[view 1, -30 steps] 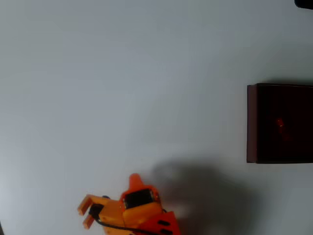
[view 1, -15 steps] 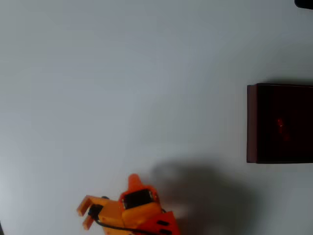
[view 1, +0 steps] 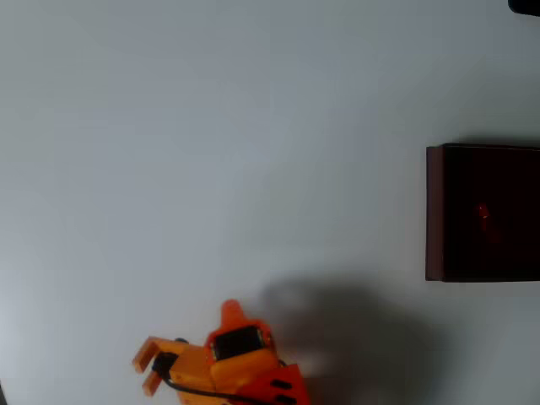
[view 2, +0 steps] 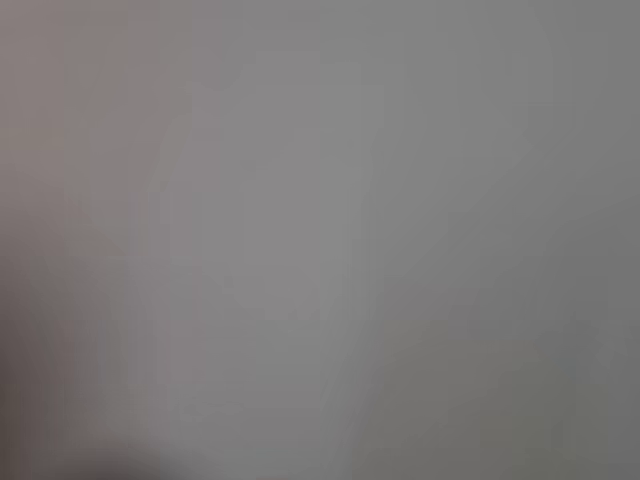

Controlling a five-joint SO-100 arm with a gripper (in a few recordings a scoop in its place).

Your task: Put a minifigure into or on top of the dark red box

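One minifigure (view 1: 483, 213) (faint red) lies inside dark red box (view 1: 483, 213).

Orange tool (view 1: 145, 369), dark maroon box (view 1: 434, 211), pale grey table (view 1: 211, 152)

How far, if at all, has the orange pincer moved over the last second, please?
No. In the overhead view the pincer sits in the same spot, equally far from the dark red box.
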